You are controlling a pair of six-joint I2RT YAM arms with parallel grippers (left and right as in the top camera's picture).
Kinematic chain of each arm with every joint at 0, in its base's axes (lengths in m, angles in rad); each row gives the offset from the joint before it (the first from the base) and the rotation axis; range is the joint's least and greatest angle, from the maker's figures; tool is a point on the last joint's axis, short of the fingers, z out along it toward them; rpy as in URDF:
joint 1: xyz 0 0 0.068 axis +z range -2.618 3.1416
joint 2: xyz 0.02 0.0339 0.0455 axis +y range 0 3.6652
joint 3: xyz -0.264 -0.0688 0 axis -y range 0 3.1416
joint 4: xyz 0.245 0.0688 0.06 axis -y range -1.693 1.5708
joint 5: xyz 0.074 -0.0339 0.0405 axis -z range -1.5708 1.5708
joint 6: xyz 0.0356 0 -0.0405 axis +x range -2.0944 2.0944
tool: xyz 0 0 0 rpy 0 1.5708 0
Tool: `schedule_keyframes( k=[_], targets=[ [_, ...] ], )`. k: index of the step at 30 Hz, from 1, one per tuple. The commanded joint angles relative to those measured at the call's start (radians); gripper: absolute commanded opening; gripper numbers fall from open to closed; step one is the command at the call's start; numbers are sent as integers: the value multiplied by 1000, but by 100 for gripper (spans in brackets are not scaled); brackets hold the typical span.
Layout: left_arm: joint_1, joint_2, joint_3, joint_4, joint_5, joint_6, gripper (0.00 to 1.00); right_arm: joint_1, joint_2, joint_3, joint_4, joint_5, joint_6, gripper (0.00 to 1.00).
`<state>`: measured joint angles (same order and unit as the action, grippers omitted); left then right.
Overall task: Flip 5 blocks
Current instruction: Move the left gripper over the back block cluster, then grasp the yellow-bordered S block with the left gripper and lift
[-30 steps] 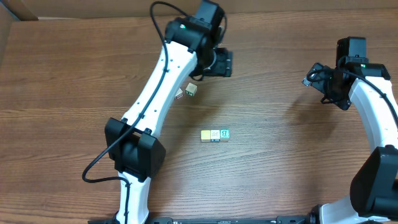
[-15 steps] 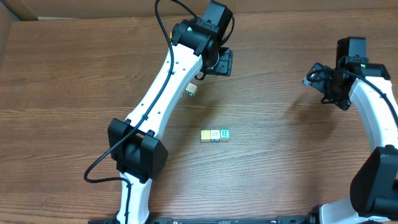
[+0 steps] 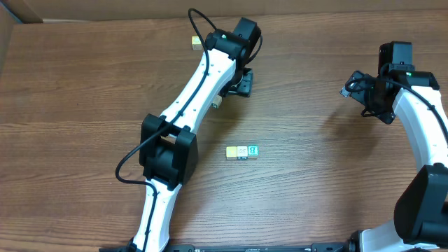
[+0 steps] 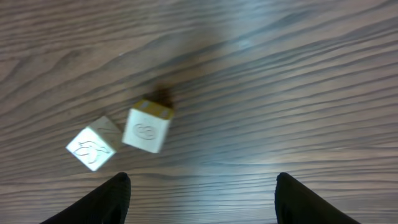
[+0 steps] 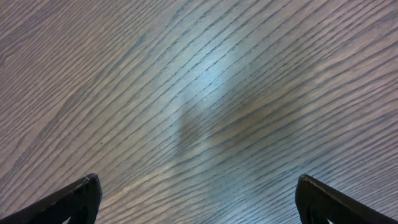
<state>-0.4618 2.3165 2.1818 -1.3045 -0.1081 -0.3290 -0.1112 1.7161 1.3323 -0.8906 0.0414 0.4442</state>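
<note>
Toward the far middle of the table, the left gripper is hovering low over the wood, its fingers spread apart with nothing between them. Just ahead of the fingertips two blocks are lying side by side, nearly touching: a white block turned cornerwise and a yellow-sided block. From above, only one of that pair is peeking out beside the left arm. Nearer the front, a row of three blocks is sitting face to face. Well off to the right, the right gripper is hanging over the wood, fingers spread wide and holding nothing.
</note>
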Motion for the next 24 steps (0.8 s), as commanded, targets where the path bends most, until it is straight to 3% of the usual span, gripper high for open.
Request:
schedule_keyframes(
  k=[1,12,20,24],
  targets=[
    [37,17,-3,-21,-31,64,67,-1,-5,13,2,10,-4,100],
    [84,18,-11,-21,8,76,63,-1,-5,13,2,10,-4,100],
    [84,18,-114,84,5,95,64,-1,-5,13,2,10,-4,100],
    [84,18,-160,153,4,142,58,-1,-5,13,2,10,-4,100]
  ],
)
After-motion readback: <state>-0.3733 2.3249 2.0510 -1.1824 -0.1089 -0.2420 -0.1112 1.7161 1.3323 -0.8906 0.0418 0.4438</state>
